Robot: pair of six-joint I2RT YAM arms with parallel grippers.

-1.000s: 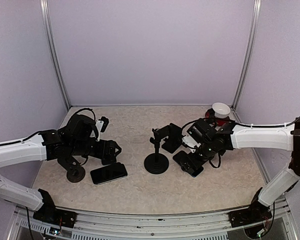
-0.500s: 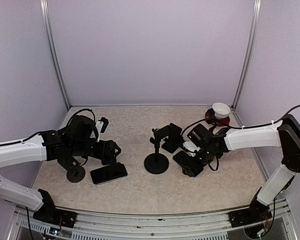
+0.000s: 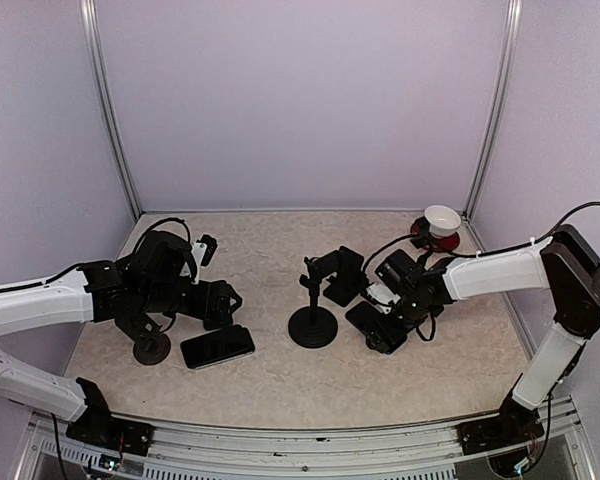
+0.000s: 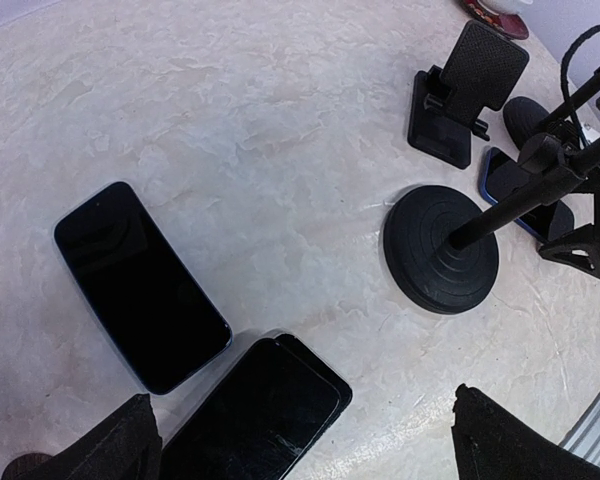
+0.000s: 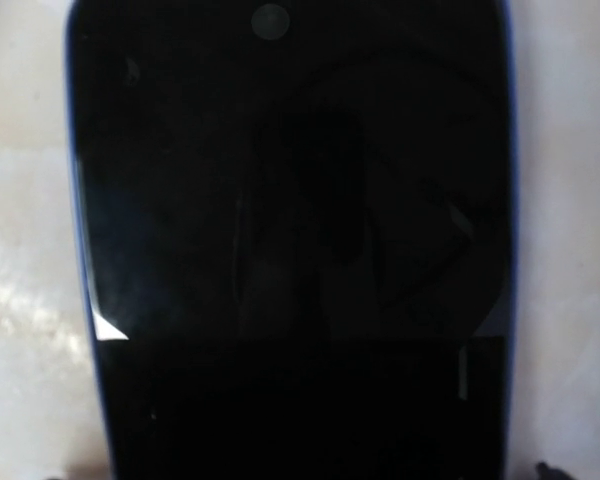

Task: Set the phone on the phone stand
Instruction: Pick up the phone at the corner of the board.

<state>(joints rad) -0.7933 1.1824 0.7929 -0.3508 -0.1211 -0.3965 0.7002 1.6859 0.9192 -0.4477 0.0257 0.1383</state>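
Observation:
A black phone with a blue rim [image 5: 290,200] lies flat on the table and fills the right wrist view; it also shows in the top view [image 3: 372,330]. My right gripper [image 3: 394,314] is down low right over it, open, with only the fingertips [image 5: 542,470] showing at the phone's sides. The black folding phone stand [image 3: 343,275] stands just behind, and shows in the left wrist view [image 4: 470,88]. My left gripper [image 4: 310,455] is open over a second black phone [image 4: 255,410], and a third phone [image 4: 140,285] lies beside that one.
A black round-based pole stand [image 3: 313,322] stands between the arms. A small round black base [image 3: 151,349] sits at the left. A white bowl on a red base [image 3: 440,221] is at the back right corner. Walls close in the back and sides.
My right arm has folded in and the right gripper has come down closer onto the blue-rimmed phone. The left arm and the phones have not moved.

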